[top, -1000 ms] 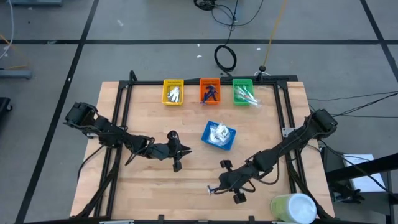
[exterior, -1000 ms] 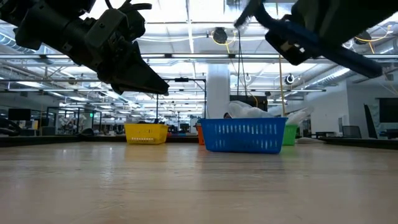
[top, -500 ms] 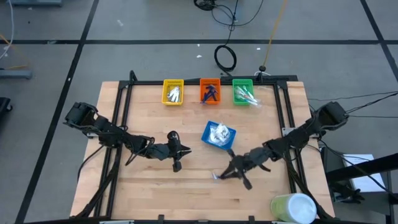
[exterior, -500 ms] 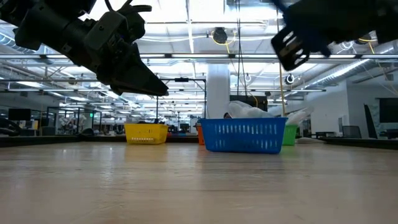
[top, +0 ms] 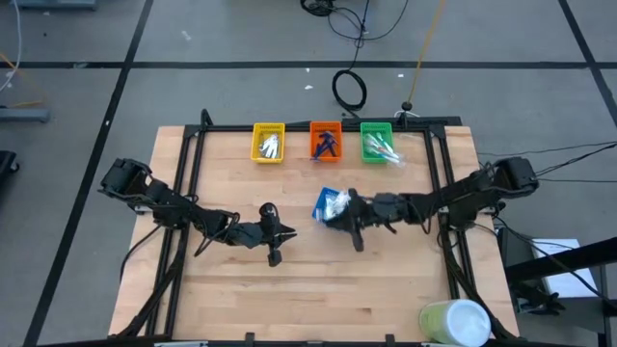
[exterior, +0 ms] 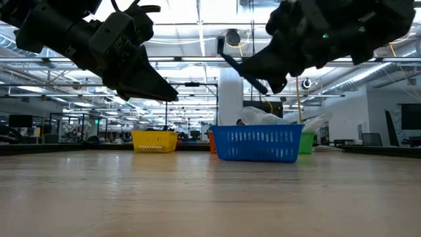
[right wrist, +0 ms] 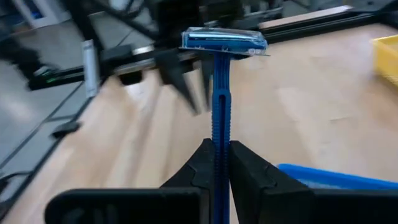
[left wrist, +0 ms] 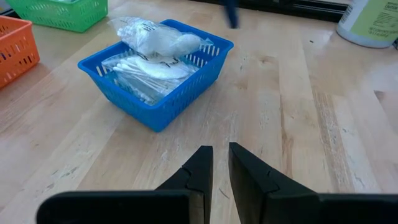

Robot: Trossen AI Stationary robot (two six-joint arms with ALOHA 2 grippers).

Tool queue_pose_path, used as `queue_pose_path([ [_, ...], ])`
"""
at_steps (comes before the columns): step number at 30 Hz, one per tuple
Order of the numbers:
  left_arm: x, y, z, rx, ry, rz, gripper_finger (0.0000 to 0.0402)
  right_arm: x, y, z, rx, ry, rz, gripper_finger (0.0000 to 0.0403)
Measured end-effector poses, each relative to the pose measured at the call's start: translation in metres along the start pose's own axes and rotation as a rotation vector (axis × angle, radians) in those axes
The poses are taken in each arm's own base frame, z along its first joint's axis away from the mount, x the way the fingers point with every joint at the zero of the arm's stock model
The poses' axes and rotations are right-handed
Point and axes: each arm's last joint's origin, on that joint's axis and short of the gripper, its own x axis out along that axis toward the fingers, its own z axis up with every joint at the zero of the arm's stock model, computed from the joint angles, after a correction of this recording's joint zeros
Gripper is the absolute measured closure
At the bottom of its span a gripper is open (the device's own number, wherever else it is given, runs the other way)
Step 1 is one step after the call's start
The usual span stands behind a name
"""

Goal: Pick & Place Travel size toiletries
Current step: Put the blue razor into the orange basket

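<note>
The carry is under way: the right gripper [right wrist: 214,155] has a blue razor [right wrist: 217,87] pinched by its handle, jaws pressed tight on the slim shaft, the head standing up clear above them. From above, the right gripper [top: 349,214] sits over the near edge of the blue tray [top: 328,204], raised off the bench [top: 231,289]. My read is that the razor belongs with the other dark blue ones in the orange tray [top: 326,142] at the back, so the next move calls for a push onward past the blue tray, keeping height over its heaped packets [left wrist: 152,50], then a drop straight into the orange one. The risk is the long handle catching a tray wall on release. The left gripper [top: 280,231] waits out over the bench, near the blue tray, jaws nearly together with just a thin slit between them, nothing held.
</note>
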Motion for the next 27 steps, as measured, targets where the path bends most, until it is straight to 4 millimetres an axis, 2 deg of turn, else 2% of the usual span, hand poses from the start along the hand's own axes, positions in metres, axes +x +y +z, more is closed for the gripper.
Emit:
queue_pose_path([
  [12,0.000,0.000,0.000,0.000,0.000,0.000,0.0350,-0.006,-0.057,0.013,0.056,-0.057,-0.192,0.0385],
  [27,0.000,0.000,0.000,0.009,0.000,0.000,0.0350,-0.019,-0.099,0.021,0.098,-0.091,-0.321,0.0385],
])
